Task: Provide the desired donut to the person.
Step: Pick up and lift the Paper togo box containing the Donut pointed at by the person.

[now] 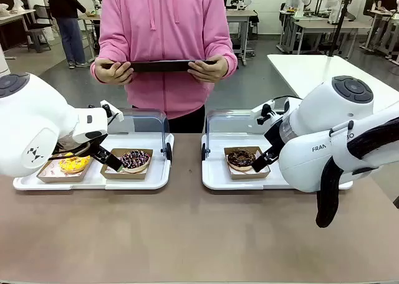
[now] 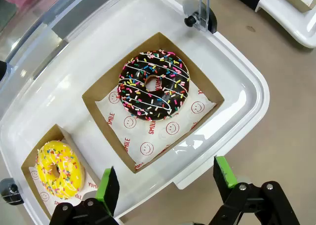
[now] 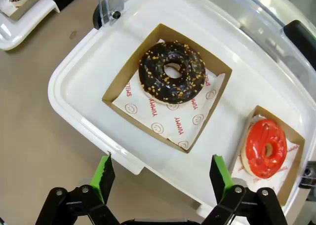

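The person in a pink hoodie stands across the table, both hands on a dark tablet. Which donut is the desired one I cannot tell. My left gripper hangs open over the near rim of the left tray, just short of a chocolate donut with coloured sprinkles in a cardboard box; a yellow sprinkled donut lies beside it. My right gripper hovers open over the right tray, in front of a chocolate nut donut. A red glazed donut sits farther along.
Each tray has a clear lid standing open at its far side. Brown tabletop spreads in front of the trays. A second white table stands at the back right. My two arms crowd the table's sides.
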You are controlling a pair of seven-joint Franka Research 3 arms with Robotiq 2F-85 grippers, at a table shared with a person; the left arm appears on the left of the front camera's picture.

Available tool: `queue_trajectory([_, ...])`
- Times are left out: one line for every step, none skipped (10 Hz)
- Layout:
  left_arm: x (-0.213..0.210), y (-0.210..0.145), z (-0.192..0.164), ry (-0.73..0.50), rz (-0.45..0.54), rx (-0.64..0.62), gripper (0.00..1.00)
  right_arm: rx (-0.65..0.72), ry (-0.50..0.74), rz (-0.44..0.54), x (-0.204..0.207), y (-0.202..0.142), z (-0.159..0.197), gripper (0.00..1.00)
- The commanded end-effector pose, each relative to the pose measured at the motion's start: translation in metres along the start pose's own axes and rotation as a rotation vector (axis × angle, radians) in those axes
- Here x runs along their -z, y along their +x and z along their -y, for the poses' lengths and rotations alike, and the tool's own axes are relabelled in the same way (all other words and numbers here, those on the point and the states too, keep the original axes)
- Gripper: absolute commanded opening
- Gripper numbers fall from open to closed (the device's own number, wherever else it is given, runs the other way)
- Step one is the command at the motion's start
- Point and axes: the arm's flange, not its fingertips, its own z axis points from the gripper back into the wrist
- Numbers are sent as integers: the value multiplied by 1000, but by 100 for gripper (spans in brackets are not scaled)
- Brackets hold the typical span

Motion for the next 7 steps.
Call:
queue_trajectory([0, 0, 0, 0, 0, 0, 100, 0, 0, 0, 0, 0, 0, 100])
queue_trajectory([0, 0, 0, 0, 0, 0, 100, 0, 0, 0, 0, 0, 0, 100])
queue_trajectory([0, 0, 0, 0, 0, 0, 100, 0, 0, 0, 0, 0, 0, 100])
queue_trajectory([0, 0, 0, 0, 0, 0, 100, 0, 0, 0, 0, 0, 0, 100])
queue_trajectory([0, 0, 0, 0, 0, 0, 100, 0, 0, 0, 0, 0, 0, 100])
queue_trajectory([0, 0, 0, 0, 0, 0, 100, 0, 0, 0, 0, 0, 0, 100])
queue_trajectory([0, 0, 0, 0, 0, 0, 100, 0, 0, 0, 0, 0, 0, 100])
